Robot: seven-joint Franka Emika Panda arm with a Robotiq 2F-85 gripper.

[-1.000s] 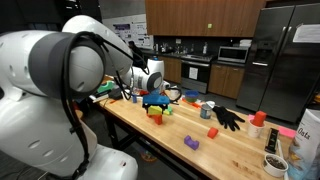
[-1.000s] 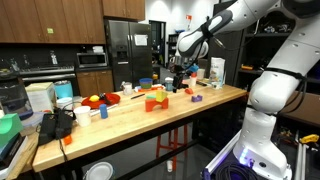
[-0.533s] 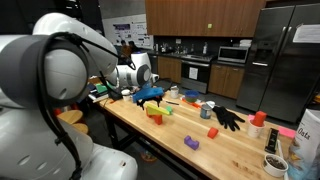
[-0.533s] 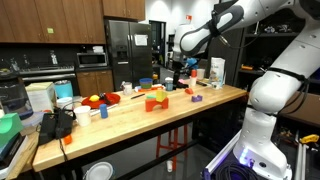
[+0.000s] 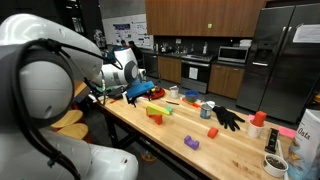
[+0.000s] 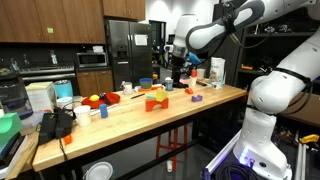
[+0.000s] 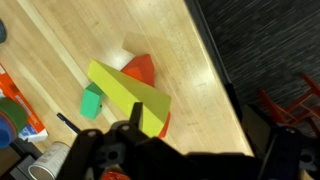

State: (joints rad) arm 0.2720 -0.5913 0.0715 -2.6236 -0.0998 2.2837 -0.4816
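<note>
While the hand (image 5: 139, 93) hovers, jaws apart, near the desk (image 7: 195, 70) edge, the yellow block (image 7: 128, 93) looks light and stiff, best pinched across its long flat sides.

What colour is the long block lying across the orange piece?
The long block is yellow-green, clearest in the wrist view.

Block stack (image 5: 155, 113) sits on worktop (image 5: 160, 138), toward its far end. Pincer (image 5: 140, 93) hangs above worktop, just left of stack. Wrist view: long wedge (image 7: 128, 95) lies across lower block (image 7: 143, 68), with small cube (image 7: 92, 102) touching wedge's left side. Worktop edge is to the right, floor (image 7: 270, 50) beyond. Right of stack is cup (image 5: 207, 108), with glove (image 5: 227, 118) just beside it. Loose block (image 5: 212, 132) lies in front of glove, second loose block (image 5: 190, 143) nearer front edge. Bowl (image 5: 275, 165) and bag (image 5: 308, 140) are at right end.
</note>
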